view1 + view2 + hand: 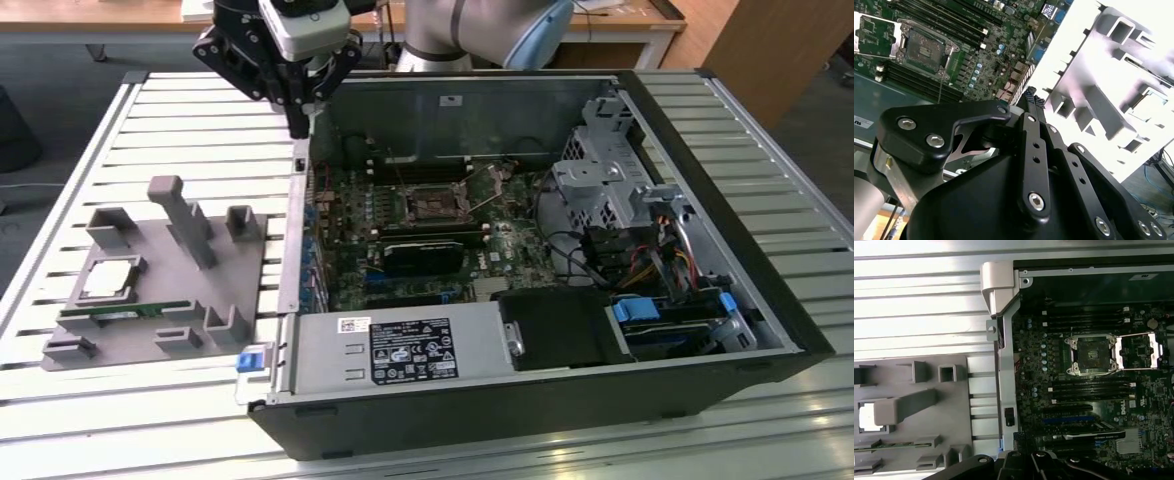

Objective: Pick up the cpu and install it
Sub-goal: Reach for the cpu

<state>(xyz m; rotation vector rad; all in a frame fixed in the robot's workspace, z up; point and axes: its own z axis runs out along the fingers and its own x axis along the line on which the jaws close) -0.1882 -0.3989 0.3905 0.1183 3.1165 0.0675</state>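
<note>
likely robotics lab: slatted aluminium bench [174, 130], opened pc case [441, 110], grey parts fixture [254, 275], robot arm [467, 35], wooden desks [80, 18] behind.

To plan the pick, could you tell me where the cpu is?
The cpu lies on the grey tray at the exterior view's left, beside the computer case.

We found a printed label [416, 358] on the power supply [327, 350], but could read none of it.
</note>
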